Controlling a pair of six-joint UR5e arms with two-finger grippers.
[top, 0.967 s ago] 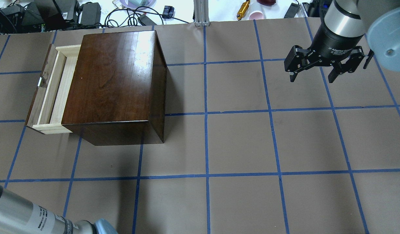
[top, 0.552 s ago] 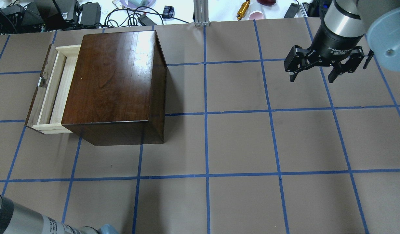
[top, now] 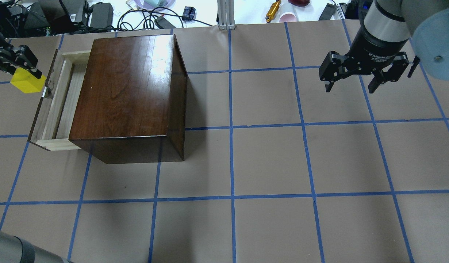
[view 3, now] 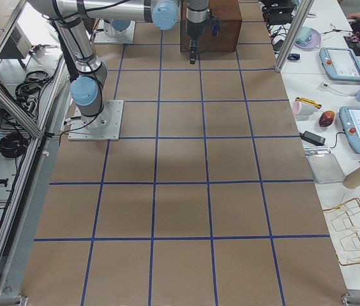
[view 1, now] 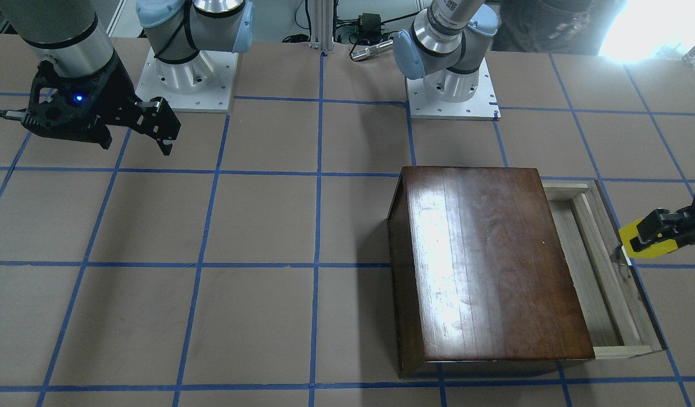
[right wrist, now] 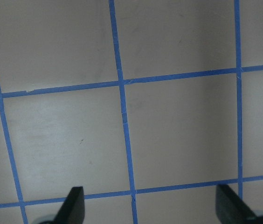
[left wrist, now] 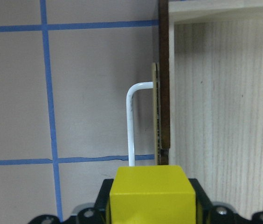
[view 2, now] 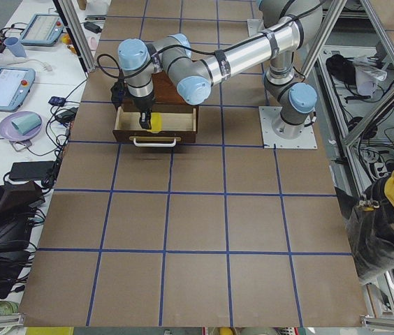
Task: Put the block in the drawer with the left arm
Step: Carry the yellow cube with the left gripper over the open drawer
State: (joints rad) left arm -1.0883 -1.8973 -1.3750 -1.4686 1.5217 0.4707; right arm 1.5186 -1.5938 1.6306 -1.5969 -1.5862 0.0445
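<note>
- Comparing the overhead views: the left end effector point(top: 26, 73) was absent a second ago. Shortly after, only a yellow sliver showed at that view's left edge. Now the fingers and their load are fully in view.
- The left end effector is closed on the block point(top: 27, 81). In the wrist view the block point(left wrist: 150, 192) sits square between the jaws.
- The drawer point(top: 58, 106) is pulled out of the box point(top: 126, 87). Neither has shifted across the three overhead pictures.
- Block location: in the air, held by the end effector, just outside the drawer's front panel and above the pull point(left wrist: 131, 121).
- In the wrist view the pale drawer floor lies ahead and to one side of the end effector, not beneath it.
- Judgement: the carry is almost complete, but the release position is not yet reached.
- Judgement: a short sideways travel toward the box should bring the block over the drawer floor. Lowering and opening would follow.
- Hazard: the front panel and pull lie directly under the load. A release here would likely drop the block on the panel edge or on the table point(top: 268, 157).
- The right end effector point(top: 350, 87) has its jaws wide and empty. It hangs well apart from the left end effector, on the far side of the box, and has barely moved.
</note>
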